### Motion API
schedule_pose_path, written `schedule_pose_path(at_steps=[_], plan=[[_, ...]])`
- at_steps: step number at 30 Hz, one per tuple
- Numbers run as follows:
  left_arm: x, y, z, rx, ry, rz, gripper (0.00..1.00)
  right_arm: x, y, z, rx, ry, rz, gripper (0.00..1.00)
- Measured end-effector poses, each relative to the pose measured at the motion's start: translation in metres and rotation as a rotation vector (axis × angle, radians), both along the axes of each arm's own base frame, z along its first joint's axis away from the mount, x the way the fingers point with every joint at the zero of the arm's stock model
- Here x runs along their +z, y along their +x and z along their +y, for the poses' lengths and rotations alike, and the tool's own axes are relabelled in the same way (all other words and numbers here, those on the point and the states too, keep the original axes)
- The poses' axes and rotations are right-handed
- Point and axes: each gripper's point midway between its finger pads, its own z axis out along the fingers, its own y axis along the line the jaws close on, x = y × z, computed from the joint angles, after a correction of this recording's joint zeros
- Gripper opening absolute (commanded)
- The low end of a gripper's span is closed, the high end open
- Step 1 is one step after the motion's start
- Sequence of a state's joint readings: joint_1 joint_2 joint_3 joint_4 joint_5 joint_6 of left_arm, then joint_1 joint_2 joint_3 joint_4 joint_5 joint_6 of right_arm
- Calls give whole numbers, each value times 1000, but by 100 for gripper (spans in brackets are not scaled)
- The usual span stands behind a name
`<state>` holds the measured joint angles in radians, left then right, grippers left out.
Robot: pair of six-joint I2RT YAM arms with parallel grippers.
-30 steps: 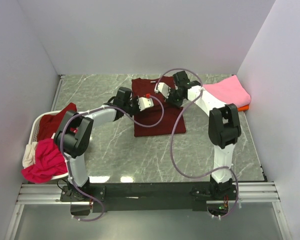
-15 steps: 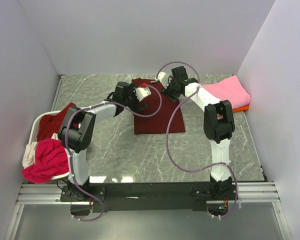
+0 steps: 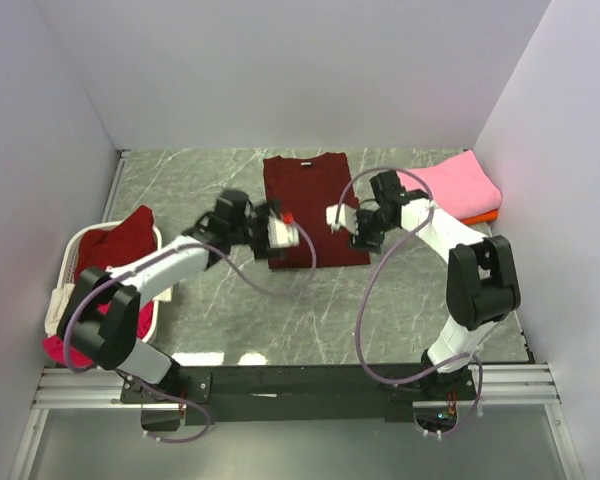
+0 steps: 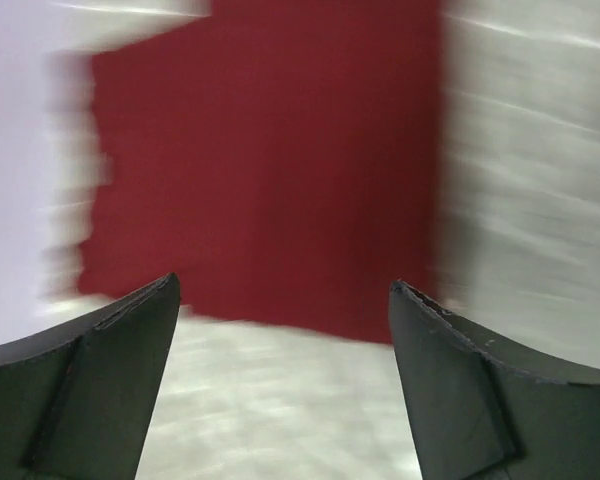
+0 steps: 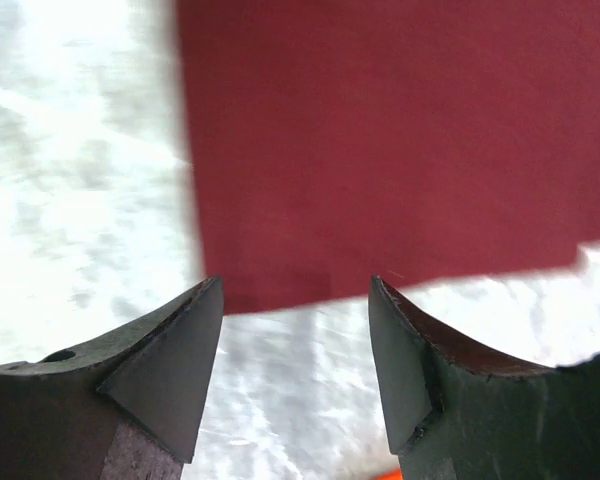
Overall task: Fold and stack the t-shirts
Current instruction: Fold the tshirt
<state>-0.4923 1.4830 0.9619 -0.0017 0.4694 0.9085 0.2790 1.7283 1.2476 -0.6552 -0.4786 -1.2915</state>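
From above, your maroon shirt (image 3: pixel 305 190) lies flat at the far middle of the table (image 3: pixel 230 300), collar on the far side, long axis running near to far. Both arms, clamped on it a second ago, have drawn back over its near half, and the left gripper (image 3: pixel 283 230) and right gripper (image 3: pixel 338 215) are now parted and empty. In your left wrist view the fingers (image 4: pixel 90 380) stand wide apart with the blurred shirt ahead, and in your right wrist view the jaws are spread before its corner.

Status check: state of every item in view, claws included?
maroon t-shirt: folded, lying flat, not held
pink t-shirt: folded, lying on the orange one
orange t-shirt: under the pink, only an edge shows
basket: holds crumpled shirts
left claw: open, empty
right claw: open, empty
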Motion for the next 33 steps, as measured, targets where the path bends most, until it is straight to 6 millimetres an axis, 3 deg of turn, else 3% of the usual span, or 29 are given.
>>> schedule_pose_path(at_steps=[4, 6, 9, 14, 17, 22, 23, 27, 30, 33], plan=[[-82, -60, -11, -124, 141, 179, 89, -14, -31, 10, 110, -25, 17, 67], [-105, -75, -11, -148, 184, 233, 88, -24, -38, 14, 131, -48, 18, 66], [-126, -79, -12, -156, 226, 264, 86, -37, -47, 14, 137, -92, 28, 66], [-127, -62, -17, -133, 240, 221, 81, -44, -37, 16, 114, -148, -17, 66], [-127, -50, -19, -114, 246, 193, 73, -48, -30, 13, 88, -177, -37, 63], [-130, -41, -16, -78, 264, 169, 47, -60, -27, 8, 55, -215, -21, 46], [-130, -40, -16, -74, 268, 166, 37, -60, -27, 8, 47, -215, -20, 43], [-136, -35, -13, -51, 279, 161, 7, -63, -28, 7, 30, -216, -3, 15], [-137, -34, -13, -42, 282, 157, 1, -63, -28, 7, 22, -211, -2, 6], [-137, -34, -13, -40, 281, 159, 0, -63, -29, 9, 23, -205, 3, 0]])
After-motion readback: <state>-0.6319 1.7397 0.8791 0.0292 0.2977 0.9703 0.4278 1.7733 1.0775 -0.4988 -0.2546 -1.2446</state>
